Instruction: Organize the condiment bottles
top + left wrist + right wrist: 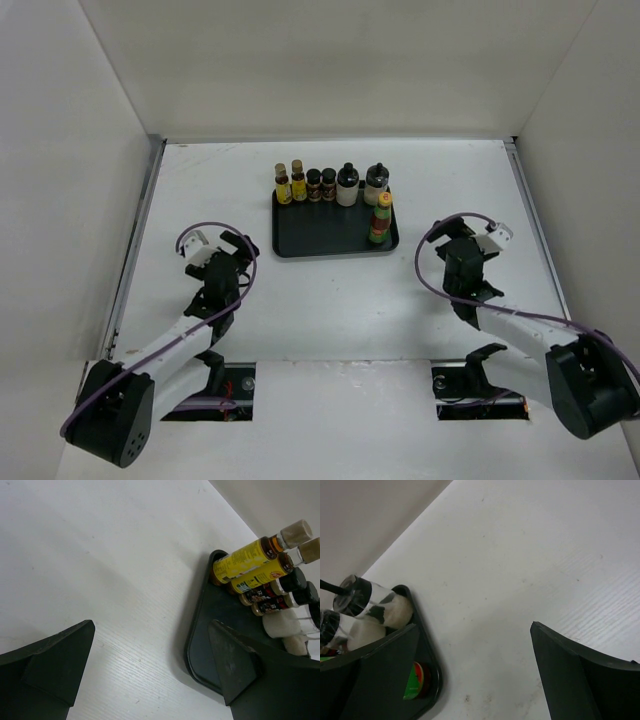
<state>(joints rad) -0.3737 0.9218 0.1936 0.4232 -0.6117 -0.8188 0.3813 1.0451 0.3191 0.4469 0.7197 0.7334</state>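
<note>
Condiment bottles [330, 185] stand on the tray [320, 240], six ranked by kind along its far edge, presumably to keep like with like; the red bottle [381, 217] stands apart by the right edge. Left gripper [152, 625] and right gripper [474, 626] hang spread and empty over the tabletop [330, 300]; only the top view shows the whole row.

Right wrist fingers [380, 675] hide most of what looks like the red bottle [416, 680]; white bottles [390, 611] cut off left.
</note>
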